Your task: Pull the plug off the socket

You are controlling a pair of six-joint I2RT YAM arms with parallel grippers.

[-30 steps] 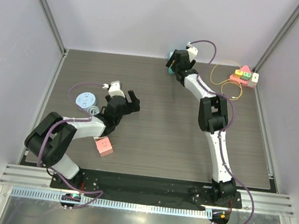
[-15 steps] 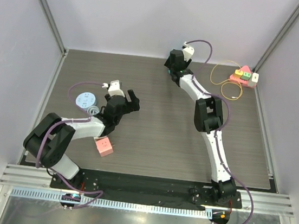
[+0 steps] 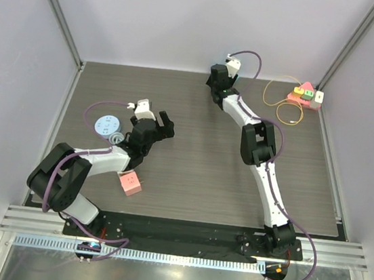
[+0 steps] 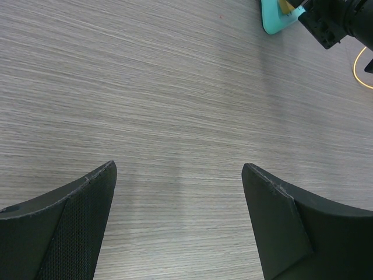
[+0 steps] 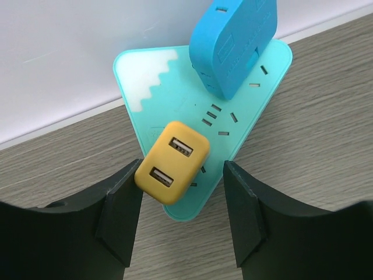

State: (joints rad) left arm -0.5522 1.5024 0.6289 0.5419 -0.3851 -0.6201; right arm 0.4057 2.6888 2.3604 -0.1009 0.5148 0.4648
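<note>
Plainly, a yellow plug (image 5: 172,170) and blue adapter (image 5: 233,46) sit in the teal socket (image 5: 145,81), the right gripper (image 5: 182,175) spread around the yellow plug.

Dark wood table (image 3: 192,156): teal socket (image 5: 180,108), pink socket (image 3: 304,95), pink block (image 3: 129,184), blue disc (image 3: 107,125).

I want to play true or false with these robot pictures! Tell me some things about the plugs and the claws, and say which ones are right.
1. The yellow plug is stuck into the teal socket. True.
2. The right gripper is shut on the blue plug. False: it is open, with one finger on each side of the yellow plug.
3. The left gripper is open and holds nothing. True.
4. The pink cube lies next to the teal socket. False: it lies on the table by the left arm, far from the socket.
</note>
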